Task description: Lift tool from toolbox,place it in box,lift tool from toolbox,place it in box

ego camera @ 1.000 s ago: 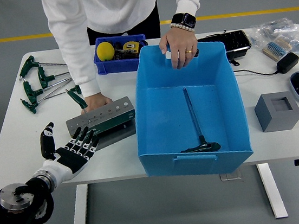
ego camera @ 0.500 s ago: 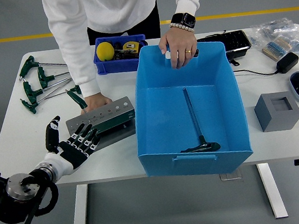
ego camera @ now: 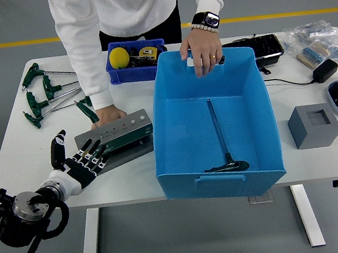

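Observation:
A large blue box (ego camera: pixel 256 85) stands mid-table with one T-handle tool (ego camera: pixel 221 138) lying inside it. A grey tool holder (ego camera: pixel 115 133) with a row of holes sits left of the box. Several green T-handle tools (ego camera: pixel 45 95) lie loose at the table's far left. My left hand (ego camera: pixel 78 164) hovers at the holder's near left corner, fingers spread and holding nothing. A person at the far side rests one hand (ego camera: pixel 109 115) on the holder's back edge and grips the box's far rim with the other hand (ego camera: pixel 203 51). My right arm is out of view.
A small blue bin (ego camera: pixel 133 72) with a yellow ball and tape measure stands behind the holder. A grey block (ego camera: pixel 314 124), a black tray (ego camera: pixel 258 46), a charger (ego camera: pixel 324 70) with cable and bagged parts (ego camera: pixel 312 38) occupy the right side.
My left hand has drifted slightly left and farther in, staying open beside the holder. The person's hands, box and tools have not moved.

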You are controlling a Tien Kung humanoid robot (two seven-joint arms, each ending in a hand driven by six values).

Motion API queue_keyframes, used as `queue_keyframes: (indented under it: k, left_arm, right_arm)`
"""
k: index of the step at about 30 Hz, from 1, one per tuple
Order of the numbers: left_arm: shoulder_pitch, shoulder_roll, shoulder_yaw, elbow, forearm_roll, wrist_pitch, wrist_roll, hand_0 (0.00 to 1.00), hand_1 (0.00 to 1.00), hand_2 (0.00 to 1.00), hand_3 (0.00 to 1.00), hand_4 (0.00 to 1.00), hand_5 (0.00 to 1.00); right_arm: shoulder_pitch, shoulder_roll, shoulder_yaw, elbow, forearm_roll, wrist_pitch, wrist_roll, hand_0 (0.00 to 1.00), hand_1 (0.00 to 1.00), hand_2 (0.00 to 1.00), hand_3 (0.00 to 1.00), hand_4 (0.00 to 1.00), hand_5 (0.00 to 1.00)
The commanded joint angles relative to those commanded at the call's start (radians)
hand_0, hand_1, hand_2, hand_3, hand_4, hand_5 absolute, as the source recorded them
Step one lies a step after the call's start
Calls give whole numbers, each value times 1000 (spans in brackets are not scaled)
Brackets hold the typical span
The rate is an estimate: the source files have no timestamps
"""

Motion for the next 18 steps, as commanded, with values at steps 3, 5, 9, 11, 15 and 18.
queue_keyframes:
  k: [3, 5, 9, 11, 15, 18]
  left_arm:
    - [-8, 2, 6, 3, -1, 0, 2, 432, 542, 666, 807, 820, 964]
    - [-14, 2, 9, 7, -1, 0, 2, 432, 542, 666, 807, 820, 964]
    - [-31, 3, 23, 21, 0, 0, 2, 431, 543, 664, 808, 823, 968]
    - [-46, 3, 31, 31, 0, 0, -1, 431, 543, 664, 808, 823, 968]
    - [-70, 4, 46, 47, -4, 0, -2, 431, 541, 661, 808, 823, 964]
    - [-84, 4, 51, 57, -2, 0, -2, 431, 540, 662, 808, 825, 966]
  right_arm:
    - [-1, 1, 4, 0, -7, 0, -2, 675, 651, 721, 588, 850, 764]
    - [-1, 2, 7, 0, -12, -1, -4, 675, 651, 721, 588, 850, 764]
    - [-3, 2, 10, 0, -17, -1, -5, 677, 651, 721, 588, 849, 763]
    - [-2, 2, 10, 0, -18, -1, -5, 677, 651, 721, 588, 849, 763]
    - [-2, 1, 8, 1, -15, -1, -3, 675, 650, 720, 588, 848, 763]
    - [-2, 1, 5, 1, -9, 0, -1, 675, 650, 721, 588, 847, 764]
